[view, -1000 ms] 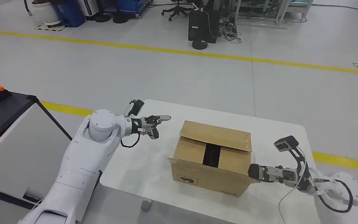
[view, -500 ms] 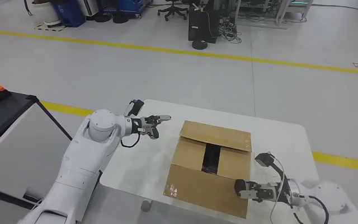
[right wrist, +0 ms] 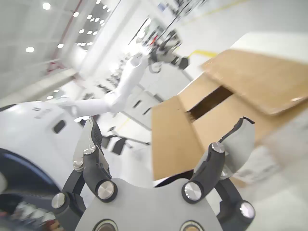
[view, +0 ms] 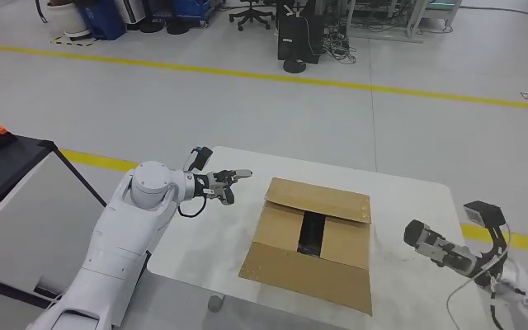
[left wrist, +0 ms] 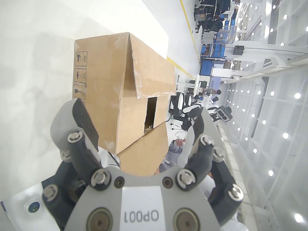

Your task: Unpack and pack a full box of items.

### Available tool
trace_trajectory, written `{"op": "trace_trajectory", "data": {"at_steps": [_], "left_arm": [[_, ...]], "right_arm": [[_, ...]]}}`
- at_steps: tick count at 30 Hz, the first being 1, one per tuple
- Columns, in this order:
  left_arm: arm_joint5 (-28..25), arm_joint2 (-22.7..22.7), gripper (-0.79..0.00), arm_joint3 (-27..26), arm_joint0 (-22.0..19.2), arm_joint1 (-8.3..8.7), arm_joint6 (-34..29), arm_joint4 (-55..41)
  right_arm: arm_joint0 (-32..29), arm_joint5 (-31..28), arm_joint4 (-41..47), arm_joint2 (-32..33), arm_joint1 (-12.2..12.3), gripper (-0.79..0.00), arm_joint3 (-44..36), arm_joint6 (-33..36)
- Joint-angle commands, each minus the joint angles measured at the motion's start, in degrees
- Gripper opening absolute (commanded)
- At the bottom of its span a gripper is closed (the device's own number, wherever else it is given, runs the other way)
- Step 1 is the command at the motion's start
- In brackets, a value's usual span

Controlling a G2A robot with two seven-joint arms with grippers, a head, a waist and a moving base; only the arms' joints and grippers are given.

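Box (view: 309,239) sits mid-desk (view: 210,243), its near flap folded outward. Left pincer (view: 235,183) released, empty, over the far-left corner; right pincer (right wrist: 168,123) released, empty, near the right edge.

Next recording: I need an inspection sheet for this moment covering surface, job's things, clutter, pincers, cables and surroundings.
Surface: white table, rounded corners.
Job's things: cardboard box near the table's middle, near outer flap opened outward, far one leaning inward. The inner flaps leave a dark slot, and the contents cannot be told.
Clutter: nothing seen.
Grippers: left pincer is open and empty, above the table beside the box and apart from it. Right pincer is open and empty, off the box's other side, not touching it.
Cables: black cable loops at the left wrist. Pale cable hangs by the right arm.
Surroundings: grey floor with yellow lines; office chairs and equipment far behind.
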Motion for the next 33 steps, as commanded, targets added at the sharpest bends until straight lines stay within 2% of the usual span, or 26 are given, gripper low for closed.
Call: {"op": "trace_trajectory", "data": {"at_steps": [1, 3, 6, 12, 16, 22, 26, 33], "left_arm": [[0.00, 0.00, 0.000, 0.00, 0.00, 0.00, 0.00, 0.00], [0.00, 0.00, 0.000, 0.00, 0.00, 0.00, 0.00, 0.00], [0.00, 0.00, 0.000, 0.00, 0.00, 0.00, 0.00, 0.00], [0.00, 0.00, 0.000, 0.00, 0.00, 0.00, 0.00, 0.00], [0.00, 0.00, 0.000, 0.00, 0.00, 0.00, 0.00, 0.00], [0.00, 0.00, 0.000, 0.00, 0.00, 0.00, 0.00, 0.00], [0.00, 0.00, 0.000, 0.00, 0.00, 0.00, 0.00, 0.00], [0.00, 0.00, 0.000, 0.00, 0.00, 0.00, 0.00, 0.00]], "right_arm": [[-0.44, -3.46, -13.81, 2.67, -0.49, 0.000, -0.34, -9.17], [-0.93, -2.57, -27.32, 3.95, -1.30, 0.000, -1.95, -18.43], [-2.14, 0.86, -46.27, 1.98, -2.75, 0.000, -4.99, -32.31], [-3.76, 7.52, -75.91, -4.34, -4.41, 0.000, -6.33, -51.36], [-4.09, 8.37, -83.43, -6.63, -4.85, 0.000, -4.68, -58.39], [-4.89, 9.04, -88.91, -7.75, -5.11, 0.000, -4.44, -61.59], [-4.62, 12.60, -93.20, -9.20, -5.42, 0.000, -5.38, -63.05], [-0.68, 16.85, -92.37, -12.64, -6.06, 0.000, -4.78, -59.72]]}}
